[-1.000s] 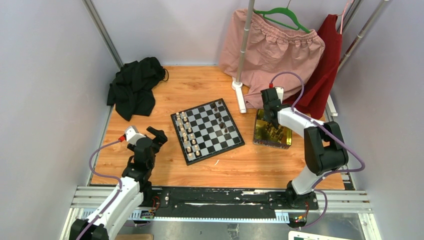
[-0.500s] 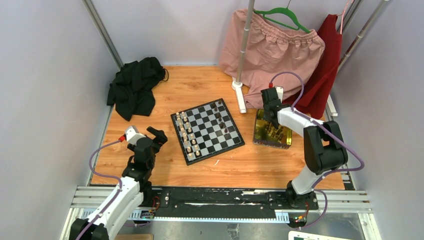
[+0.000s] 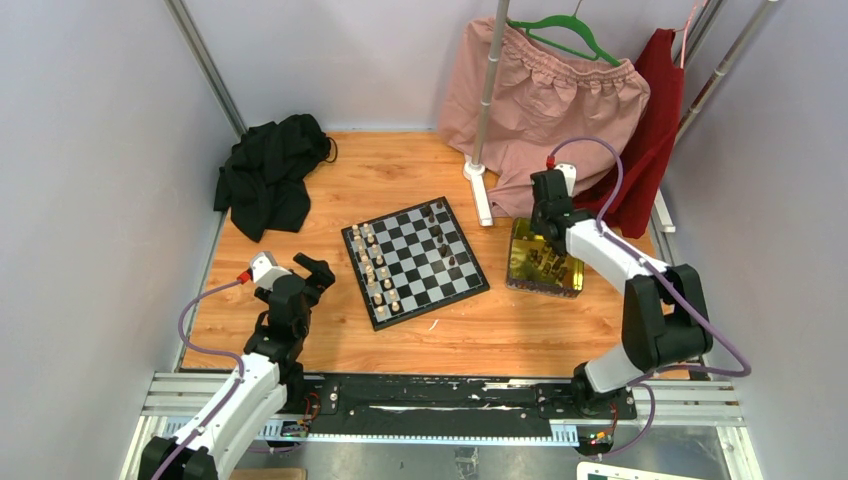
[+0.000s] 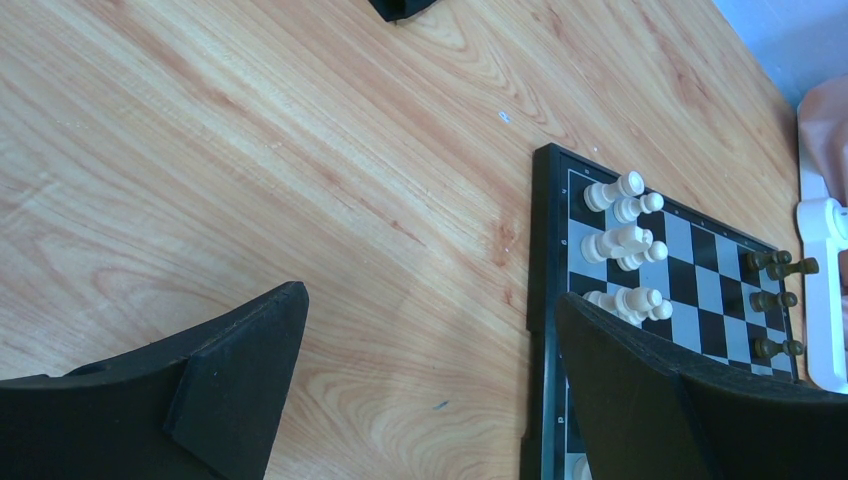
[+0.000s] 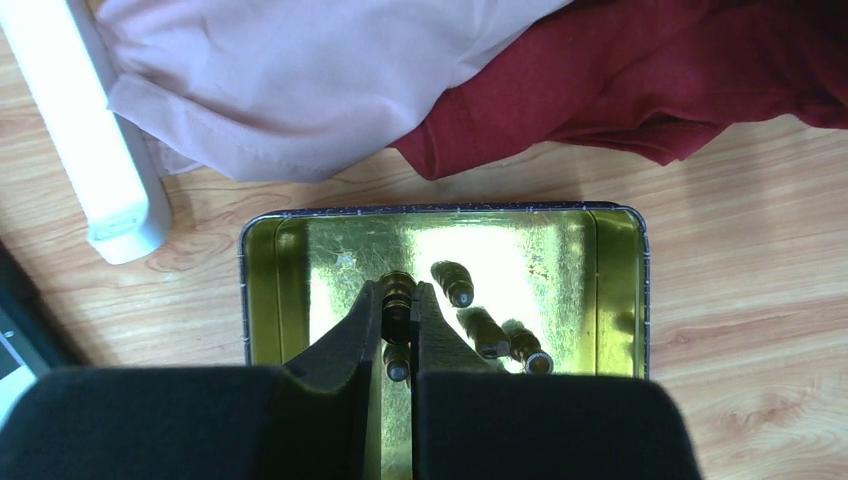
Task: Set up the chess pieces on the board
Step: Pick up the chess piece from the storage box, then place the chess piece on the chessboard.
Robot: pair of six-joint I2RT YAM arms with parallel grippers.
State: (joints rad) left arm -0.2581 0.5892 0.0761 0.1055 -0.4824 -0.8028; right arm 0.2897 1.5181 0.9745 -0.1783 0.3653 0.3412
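While the right gripper (image 5: 398, 318) pinches one tiny dark brown chessman (image 5: 398, 287) over the shiny yellow tin (image 5: 440, 212), several more dark pieces (image 5: 487, 334) lie loose on the tin's floor. Cream-white pieces (image 3: 374, 268) line the left side of the chequered board (image 3: 430, 262), which lies left of the tin, with a few dark ones (image 3: 440, 240) opposite. The left gripper (image 4: 428, 312) hangs wide open just left of the board.

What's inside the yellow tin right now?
At least four dark chess pieces lie loose on the floor of the yellow tin. The right hand is shut on another dark piece. Whatever lies under its fingers is covered.
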